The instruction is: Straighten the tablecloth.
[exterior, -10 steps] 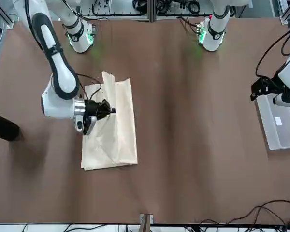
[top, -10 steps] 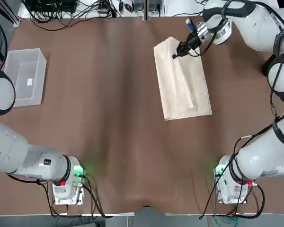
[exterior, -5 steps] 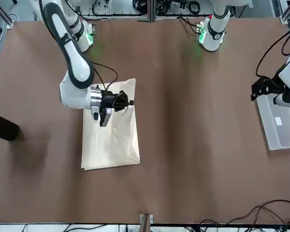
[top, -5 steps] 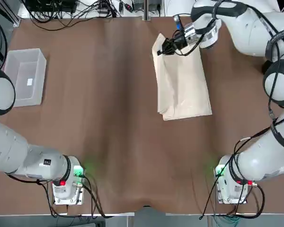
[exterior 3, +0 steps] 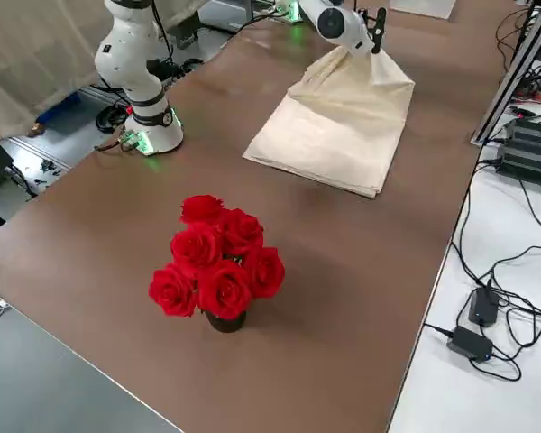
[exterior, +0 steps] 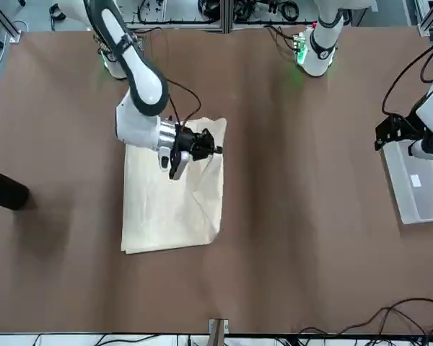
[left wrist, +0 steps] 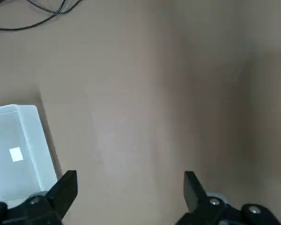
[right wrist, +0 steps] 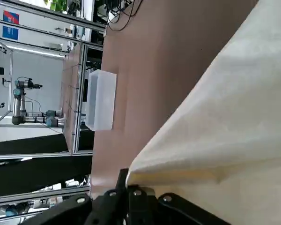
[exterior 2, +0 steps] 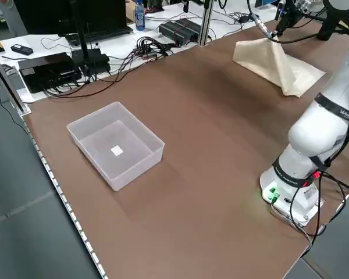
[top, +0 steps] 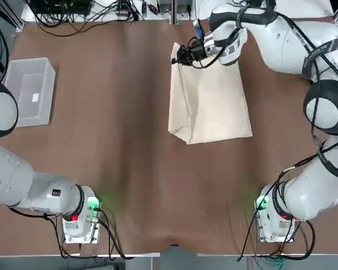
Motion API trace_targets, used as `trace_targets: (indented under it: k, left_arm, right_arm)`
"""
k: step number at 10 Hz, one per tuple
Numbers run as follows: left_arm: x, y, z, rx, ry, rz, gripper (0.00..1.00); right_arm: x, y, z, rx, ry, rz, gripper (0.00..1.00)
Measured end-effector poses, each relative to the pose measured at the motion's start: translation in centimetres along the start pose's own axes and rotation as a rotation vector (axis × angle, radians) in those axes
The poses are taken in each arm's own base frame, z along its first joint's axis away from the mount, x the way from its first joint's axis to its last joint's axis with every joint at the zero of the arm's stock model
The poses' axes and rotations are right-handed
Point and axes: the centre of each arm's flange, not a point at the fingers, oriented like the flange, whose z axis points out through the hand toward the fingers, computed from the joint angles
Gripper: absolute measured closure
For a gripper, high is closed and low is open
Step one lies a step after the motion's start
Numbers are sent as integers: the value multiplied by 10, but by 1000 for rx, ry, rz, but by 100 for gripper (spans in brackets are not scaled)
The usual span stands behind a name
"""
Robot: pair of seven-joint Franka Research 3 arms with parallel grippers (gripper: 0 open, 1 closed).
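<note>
One soft cloth, one edge pinched, one hand spare

Leftmost lies the clear plastic bin (top: 28, 112), my landmark. My left gripper (left wrist: 131, 183) hangs beside it, on the side toward my bases, fingers spread wide with nothing between them.

To the right of the bin, well apart from it, the tablecloth (top: 217, 109) lies partly folded on the brown table covering (top: 129, 163). I judge it light and limp: it drapes in a loose slope from where I lift it, so a pull should travel along the weave while a push would only bunch it up. Nothing about it looks fragile, but thin fabric may slip from a shallow pinch or drag its lower layer along.

My right gripper (right wrist: 128, 174) is closed narrow on the cloth's edge, on the side that faces the bin, and holds it raised. That seems a sound place to take hold. For a second hold I would choose the near corner of the upper layer, also on the bin-facing side, taking that layer alone, then drawing low and evenly toward the bin.

Farthest right from the bin, beyond the cloth, stand red roses (exterior 3: 218, 257), clear of my pull.
</note>
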Motion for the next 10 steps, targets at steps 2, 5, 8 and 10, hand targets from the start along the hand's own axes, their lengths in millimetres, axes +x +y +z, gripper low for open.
trace_targets:
  k: [2,5,8,10]
  left_arm:
    - [0,0,0,0,-1,0,0]
    - [0,0,1,0,-2,0,0]
    - [0,0,1,0,-2,1,0]
    - [1,1,1,0,-2,1,0]
  right_arm:
    - [2,1,18,-8,19,9,97]
    - [2,-2,44,-1,48,34,97]
    - [6,-1,49,1,59,39,83]
    - [5,-5,51,-5,98,64,52]
